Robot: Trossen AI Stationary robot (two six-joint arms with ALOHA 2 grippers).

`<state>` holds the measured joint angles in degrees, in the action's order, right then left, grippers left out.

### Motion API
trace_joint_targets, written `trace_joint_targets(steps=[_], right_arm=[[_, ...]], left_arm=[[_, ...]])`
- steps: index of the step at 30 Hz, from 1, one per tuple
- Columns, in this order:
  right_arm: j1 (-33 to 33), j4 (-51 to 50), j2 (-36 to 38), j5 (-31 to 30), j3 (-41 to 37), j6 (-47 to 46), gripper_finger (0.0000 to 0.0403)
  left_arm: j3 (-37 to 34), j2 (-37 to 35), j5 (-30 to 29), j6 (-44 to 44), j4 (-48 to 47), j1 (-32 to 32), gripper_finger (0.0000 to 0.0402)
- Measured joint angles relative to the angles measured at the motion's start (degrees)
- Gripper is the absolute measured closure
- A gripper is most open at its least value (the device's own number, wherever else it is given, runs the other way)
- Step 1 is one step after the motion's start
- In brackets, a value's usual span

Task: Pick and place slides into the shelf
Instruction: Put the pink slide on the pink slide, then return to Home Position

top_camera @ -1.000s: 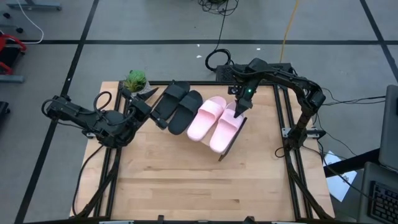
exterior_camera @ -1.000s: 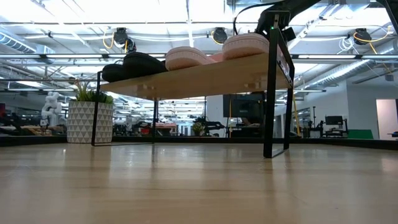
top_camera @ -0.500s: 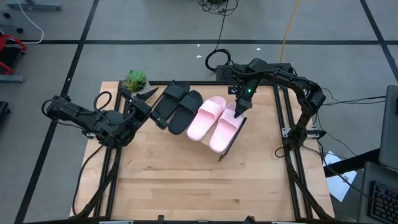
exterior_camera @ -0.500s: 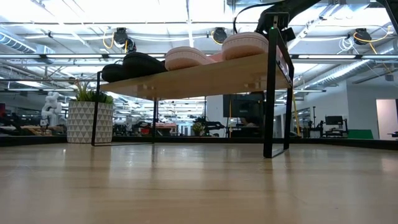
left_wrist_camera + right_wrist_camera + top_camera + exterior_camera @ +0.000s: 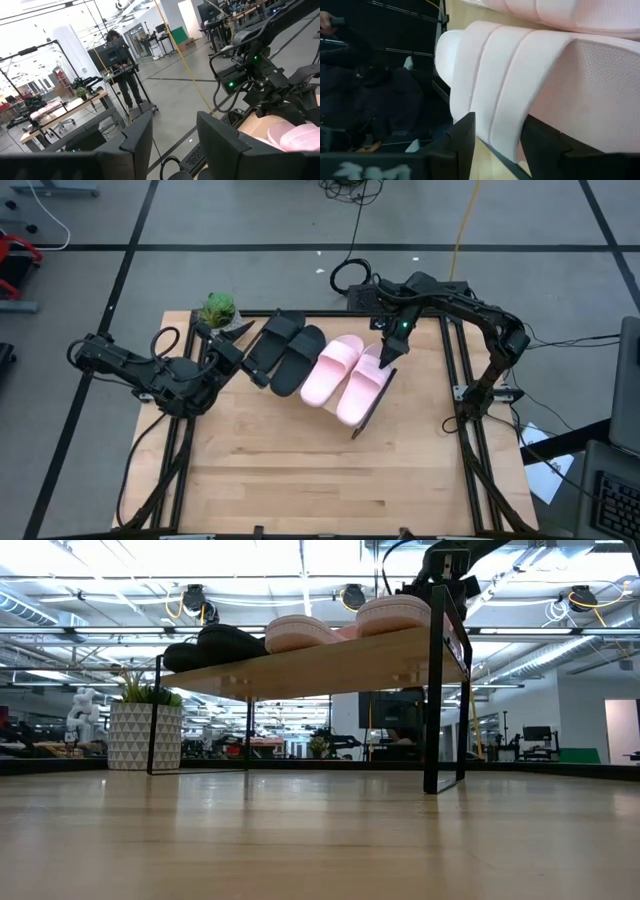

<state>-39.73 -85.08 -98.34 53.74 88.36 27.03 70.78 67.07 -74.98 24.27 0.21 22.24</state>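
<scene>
All four slides are sitting on the shelf [image 5: 372,408], which is standing at the far middle of the worktop [image 5: 300,480]. The two black slides [image 5: 287,350] are lying side by side on its left half, and the two pink slides [image 5: 347,375] are lying side by side on its right half, the pairs just touching.

My right gripper [image 5: 388,352] is hovering at the far right end of the shelf, right by the strap of the outer pink slide [image 5: 535,80]; my jaws there are standing apart, gripping nothing, with the pink slide filling the space just beyond them.

My left gripper [image 5: 236,352] is waiting at the left end of the shelf, beside the black slides, its jaws also apart and empty.

A potted plant [image 5: 218,309] is standing at the far left corner of the worktop.
</scene>
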Motion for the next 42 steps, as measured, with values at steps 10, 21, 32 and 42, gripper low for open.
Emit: trace_joint_targets(steps=[10,21,32,42], right_arm=[[0.0,0.2,1.2,-5.9,0.0,-0.9,0.0261],[-0.1,-0.1,1.5,-5.8,0.0,-0.9,0.0261],[-3.7,-0.1,7.3,-10.9,0.0,-7.1,0.0261],[-5.2,4.9,20.8,-13.1,0.0,-14.0,0.0261]], left_arm=[[0.0,0.0,0.0,0.0,0.0,0.0,0.0243],[0.0,0.0,0.0,0.0,0.0,0.0,0.0243],[0.0,-2.0,-5.3,14.8,10.8,3.7,0.0243],[0.0,-8.4,-8.3,18.5,21.6,12.2,0.0243]])
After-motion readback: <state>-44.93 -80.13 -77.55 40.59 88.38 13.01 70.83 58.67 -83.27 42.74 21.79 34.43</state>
